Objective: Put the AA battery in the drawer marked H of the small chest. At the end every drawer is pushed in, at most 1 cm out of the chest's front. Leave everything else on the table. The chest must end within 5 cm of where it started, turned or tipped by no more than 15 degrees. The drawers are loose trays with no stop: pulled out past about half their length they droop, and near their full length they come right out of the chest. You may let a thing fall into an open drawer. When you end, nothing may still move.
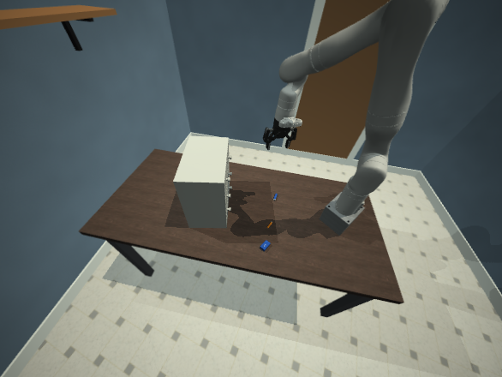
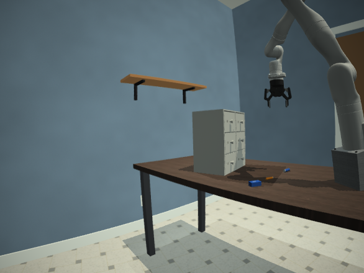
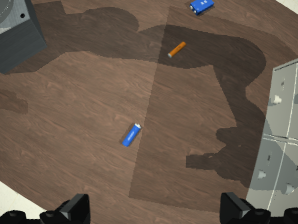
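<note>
The AA battery, a small blue cylinder [image 1: 275, 197] [image 2: 287, 170] [image 3: 131, 135], lies on its side on the table [image 1: 308, 266] [image 2: 174, 169] [image 3: 90, 100], out in front of the chest. The small pale chest [image 1: 201, 160] [image 2: 208, 143] [image 3: 282, 110] stands upright, with knobbed drawers in two columns and three rows. All drawers look pushed in. The letters on the drawers are too small to read, so I cannot tell which is H. My gripper [image 1: 277, 146] [image 2: 278, 106] [image 3: 155, 209] is open and empty, pointing down, high above the table.
An orange stick-like thing [image 1: 270, 224] [image 2: 269, 178] [image 3: 177, 49] and a blue block-shaped battery [image 1: 265, 245] [image 2: 254, 183] [image 3: 202, 6] lie on the table. The arm's grey base [image 1: 342, 216] [image 2: 348, 169] [image 3: 20, 42] stands opposite the chest's front. A wall shelf [image 1: 56, 16] [image 2: 164, 82] hangs behind the chest.
</note>
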`<state>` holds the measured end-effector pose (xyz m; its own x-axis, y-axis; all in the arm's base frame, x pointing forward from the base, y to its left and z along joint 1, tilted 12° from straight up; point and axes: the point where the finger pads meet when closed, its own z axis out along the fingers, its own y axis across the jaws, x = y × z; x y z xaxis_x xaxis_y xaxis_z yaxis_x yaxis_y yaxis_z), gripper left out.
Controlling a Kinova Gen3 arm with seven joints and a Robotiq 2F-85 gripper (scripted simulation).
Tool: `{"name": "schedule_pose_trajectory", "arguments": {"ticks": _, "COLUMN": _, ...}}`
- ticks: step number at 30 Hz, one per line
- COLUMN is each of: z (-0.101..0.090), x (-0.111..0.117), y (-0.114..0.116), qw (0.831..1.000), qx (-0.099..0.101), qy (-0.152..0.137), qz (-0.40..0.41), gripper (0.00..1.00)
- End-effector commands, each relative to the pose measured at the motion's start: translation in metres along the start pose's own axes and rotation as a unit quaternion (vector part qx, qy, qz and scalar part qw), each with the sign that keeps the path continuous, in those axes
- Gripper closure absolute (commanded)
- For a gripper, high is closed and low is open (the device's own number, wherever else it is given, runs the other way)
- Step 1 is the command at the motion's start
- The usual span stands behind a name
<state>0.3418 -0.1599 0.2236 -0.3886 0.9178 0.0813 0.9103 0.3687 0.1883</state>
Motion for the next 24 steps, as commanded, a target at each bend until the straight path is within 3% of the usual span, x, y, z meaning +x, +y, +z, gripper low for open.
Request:
{"name": "schedule_pose_trajectory", "arguments": {"ticks": 1, "z": 0.006, "x": 0.003, "y": 0.001, "qw": 1.000, "qx": 0.003, "qy": 0.002, "qz": 0.026, "gripper": 0.00}}
{"name": "schedule_pose_trajectory", "arguments": {"ticks": 11, "z": 0.021, "x": 0.005, "y": 0.005, "qw": 0.989, "qx": 0.004, "qy": 0.002, "qz": 0.146, "gripper": 0.00}}
{"name": "schedule_pose_trajectory", "arguments": {"ticks": 20, "z": 0.033, "x": 0.006, "y": 0.008, "qw": 0.968, "qx": 0.004, "qy": 0.001, "qz": 0.251, "gripper": 0.00}}
{"name": "schedule_pose_trajectory", "arguments": {"ticks": 24, "z": 0.040, "x": 0.007, "y": 0.009, "qw": 0.951, "qx": 0.004, "qy": 0.001, "qz": 0.309, "gripper": 0.00}}
